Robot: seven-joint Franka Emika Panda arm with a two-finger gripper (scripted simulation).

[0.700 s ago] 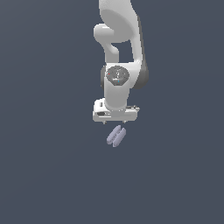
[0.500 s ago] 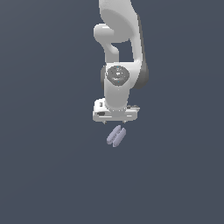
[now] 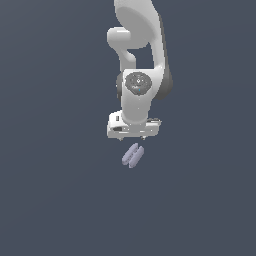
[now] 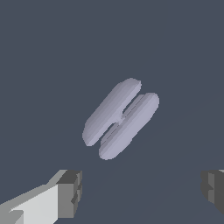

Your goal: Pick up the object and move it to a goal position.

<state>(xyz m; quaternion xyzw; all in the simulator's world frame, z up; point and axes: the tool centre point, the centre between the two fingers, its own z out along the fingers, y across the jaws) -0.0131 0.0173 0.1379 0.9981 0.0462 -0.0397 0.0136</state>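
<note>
The object (image 3: 133, 155) is a small pale lavender-grey piece of two rounded lobes side by side, lying on the dark grey surface. In the exterior view my white gripper (image 3: 134, 136) hangs just above and behind it, apart from it. In the wrist view the object (image 4: 120, 118) lies diagonally ahead of my gripper (image 4: 142, 192). The two dark fingertips (image 4: 70, 193) stand wide apart, open and empty, and neither touches the object.
A plain dark grey surface (image 3: 55, 200) fills both views. The white arm (image 3: 137, 55) rises behind the gripper toward the top of the exterior view. No other objects show.
The arm's wrist and gripper have shifted slightly; the object lies where it was.
</note>
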